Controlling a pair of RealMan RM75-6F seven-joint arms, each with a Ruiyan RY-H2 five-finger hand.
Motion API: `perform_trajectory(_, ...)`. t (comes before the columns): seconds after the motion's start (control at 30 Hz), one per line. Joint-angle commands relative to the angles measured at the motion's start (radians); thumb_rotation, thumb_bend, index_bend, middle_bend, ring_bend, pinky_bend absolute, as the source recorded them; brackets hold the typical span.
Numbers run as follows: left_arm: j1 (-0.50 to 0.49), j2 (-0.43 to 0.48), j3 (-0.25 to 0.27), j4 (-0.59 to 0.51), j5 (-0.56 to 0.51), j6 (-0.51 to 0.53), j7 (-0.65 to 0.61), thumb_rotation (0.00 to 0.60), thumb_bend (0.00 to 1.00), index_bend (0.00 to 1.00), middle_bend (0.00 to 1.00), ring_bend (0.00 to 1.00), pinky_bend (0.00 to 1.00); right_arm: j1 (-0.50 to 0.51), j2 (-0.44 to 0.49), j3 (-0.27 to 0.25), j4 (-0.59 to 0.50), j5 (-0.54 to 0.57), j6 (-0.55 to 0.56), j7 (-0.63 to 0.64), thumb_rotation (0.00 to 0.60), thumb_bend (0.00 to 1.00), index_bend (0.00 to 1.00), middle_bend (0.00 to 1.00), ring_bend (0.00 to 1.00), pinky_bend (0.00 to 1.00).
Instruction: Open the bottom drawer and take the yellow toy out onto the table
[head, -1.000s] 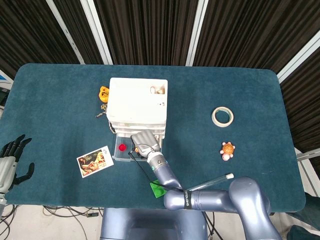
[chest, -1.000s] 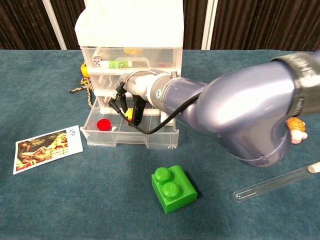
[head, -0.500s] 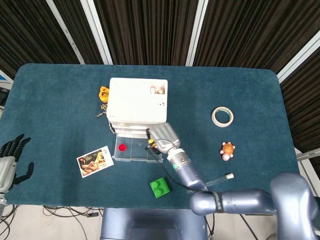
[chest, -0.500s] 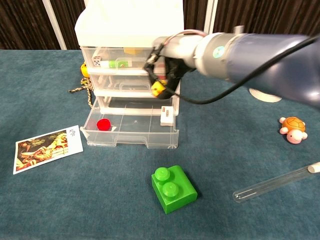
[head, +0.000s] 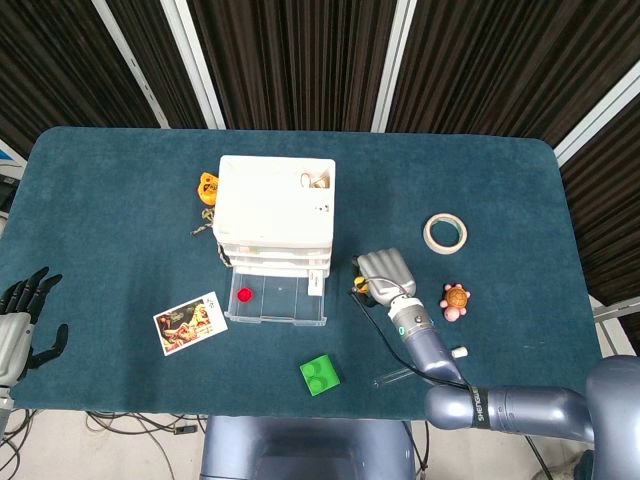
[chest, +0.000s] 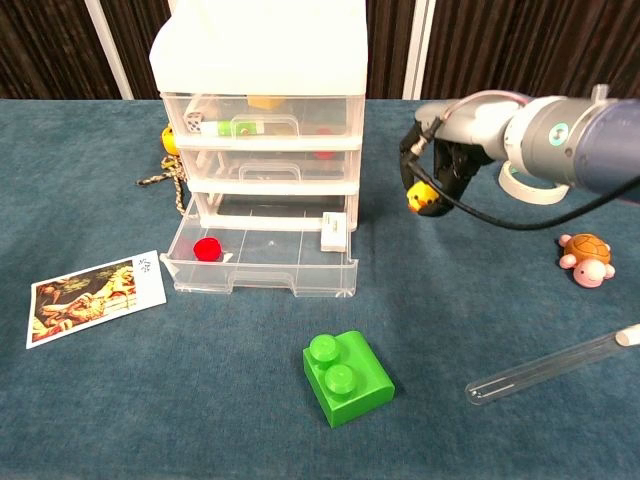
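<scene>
Head view overhead, whole table (head: 120, 200); chest view low, frontal; share drawer unit (chest: 260, 150)

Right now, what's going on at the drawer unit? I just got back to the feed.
The right hand holds the yellow toy in its fingers, up off the table to the right of the drawer unit. The bottom drawer stands pulled open, with a red piece and a small white item inside. The toy is not yet set down. The left hand is idle at the table's left edge, fingers spread.
</scene>
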Motion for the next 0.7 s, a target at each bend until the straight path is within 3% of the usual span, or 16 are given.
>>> perform_trajectory(0.03,0.0,0.0,0.0,0.001,-0.001,0.0,-0.001,0.6,0.48,0.09,0.0,0.0,0.0,-0.01,-0.04,-0.029,0.047,-0.007,-0.014,0.006,0.6,0.45,0.55,1.0,1.0,1.0)
perform_trajectory(0.27,0.0,0.002,0.0,0.0,-0.002,-0.002,-0.005,0.6,0.48,0.09,0.0,0.0,0.0,-0.02,-0.124,-0.054,0.147,-0.012,-0.031,0.009,0.6,0.45,0.55,1.0,1.0,1.0)
perform_trajectory(0.43,0.001,0.002,0.0,0.0,-0.003,-0.002,-0.004,0.6,0.48,0.09,0.0,0.0,0.0,-0.022,-0.157,-0.057,0.193,-0.003,-0.049,0.005,0.6,0.37,0.43,1.0,1.0,1.0)
perform_trajectory(0.57,-0.001,0.004,0.0,0.002,-0.001,-0.004,-0.003,0.6,0.48,0.09,0.0,0.0,0.0,-0.027,-0.132,-0.055,0.165,-0.008,-0.036,-0.011,0.6,0.29,0.33,1.0,1.0,1.0)
perform_trajectory(0.7,-0.001,0.003,0.0,0.006,0.003,0.0,0.0,0.6,0.48,0.09,0.0,0.0,0.0,-0.045,-0.077,-0.035,0.092,-0.016,-0.01,0.009,0.6,0.28,0.29,1.0,1.0,1.0)
